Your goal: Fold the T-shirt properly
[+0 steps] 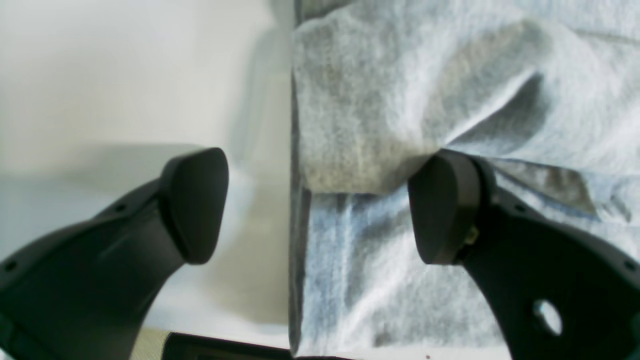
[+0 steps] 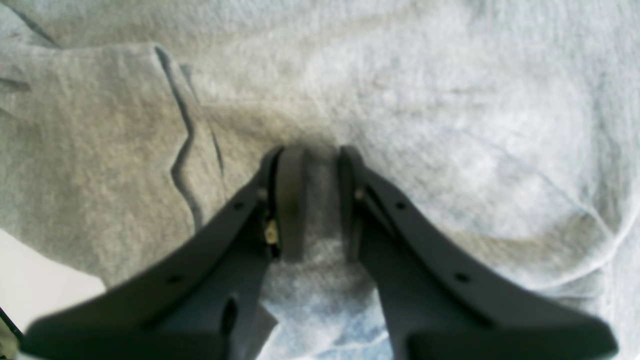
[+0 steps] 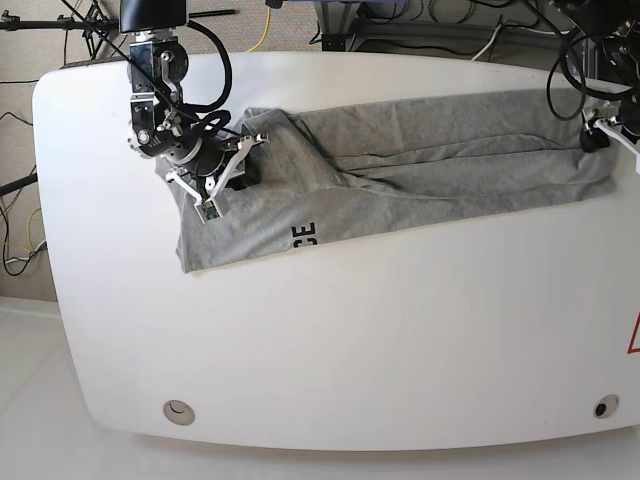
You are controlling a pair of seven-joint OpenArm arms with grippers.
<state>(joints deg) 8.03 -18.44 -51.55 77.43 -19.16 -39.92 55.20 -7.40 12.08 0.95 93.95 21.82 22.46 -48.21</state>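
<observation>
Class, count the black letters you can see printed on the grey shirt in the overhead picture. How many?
2, side by side near the front edge of the T-shirt, left of its middle: the letters. More may be hidden under the folds.

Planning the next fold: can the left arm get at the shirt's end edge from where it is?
Probably yes: the left gripper stands open right at the T-shirt edge, one finger already touching the cloth, nothing between.

One shirt, two grippers, one table.
A single grey T-shirt (image 3: 420,170), two grippers (image 3: 243,160) (image 3: 603,128), one white table (image 3: 350,330).
</observation>
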